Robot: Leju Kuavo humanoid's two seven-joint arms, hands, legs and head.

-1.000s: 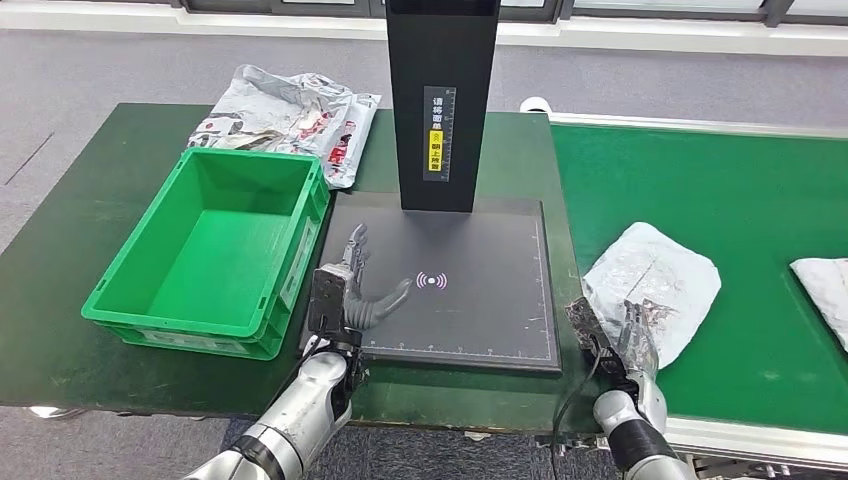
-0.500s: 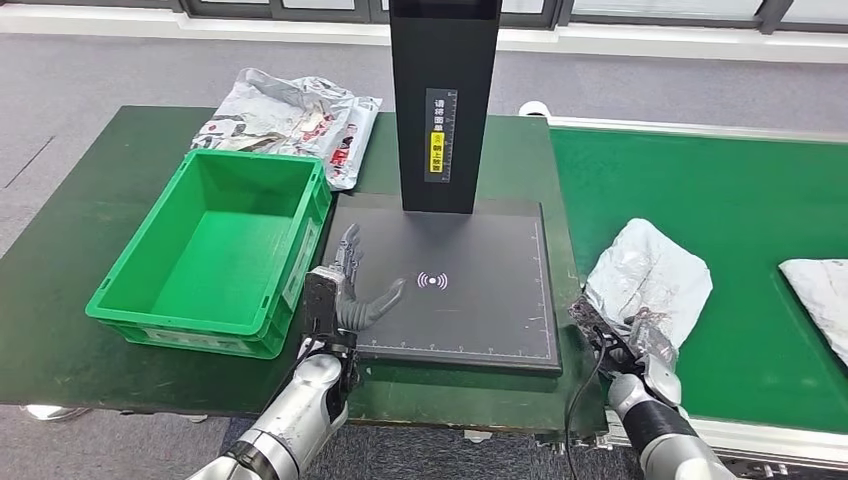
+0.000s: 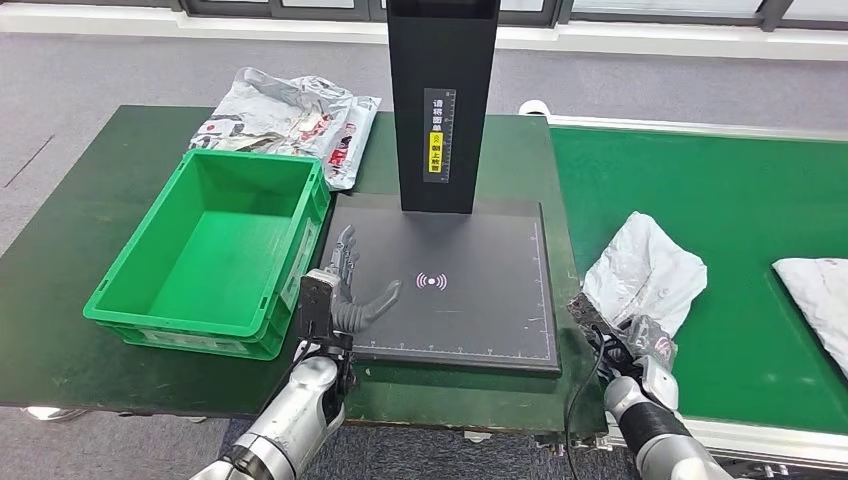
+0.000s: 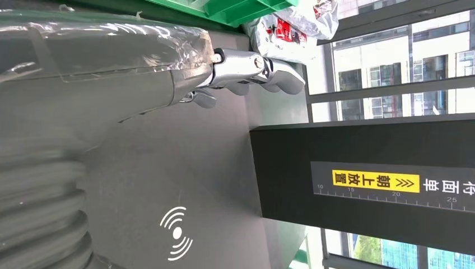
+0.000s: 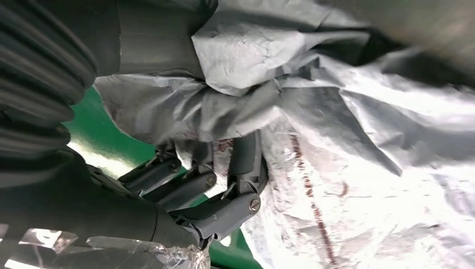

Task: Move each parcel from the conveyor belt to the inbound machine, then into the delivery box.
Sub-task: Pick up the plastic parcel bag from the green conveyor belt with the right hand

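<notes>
**Parcel gripped at the belt's near edge, scanner plate waiting to the left**

Parcel (image 3: 645, 277) is the one to watch: a crumpled grey mailer on the green conveyor belt (image 3: 740, 200), and the right hand (image 3: 632, 340) has it by the near corner. From the right wrist camera the dark fingers (image 5: 246, 168) are curled into the bunched film, with folds gathered above them, so I read that as a firm hold and not just a touch. The bag rises from the hand and leans away, its long axis running up and slightly right, far end toward the middle of the belt.

Now the geometry that matters. The inbound machine (image 3: 450, 290), a black plate under a black column, lies to the left of the held parcel, just across the belt's edge rail. The right hand is plainly the nearer one to the bag; it needs a short carry leftward to land on the plate's signal mark.

Over on the other side, the left hand (image 3: 345, 290) hangs over the plate's left edge, fingers spread, holding nothing. It sits right beside the green delivery box (image 3: 130, 300), well placed, I'd say, for the second leg.

Also in shot: a second parcel (image 3: 815, 295) farther right on the belt, and a heap of bags (image 3: 290, 120) behind the box.
</notes>
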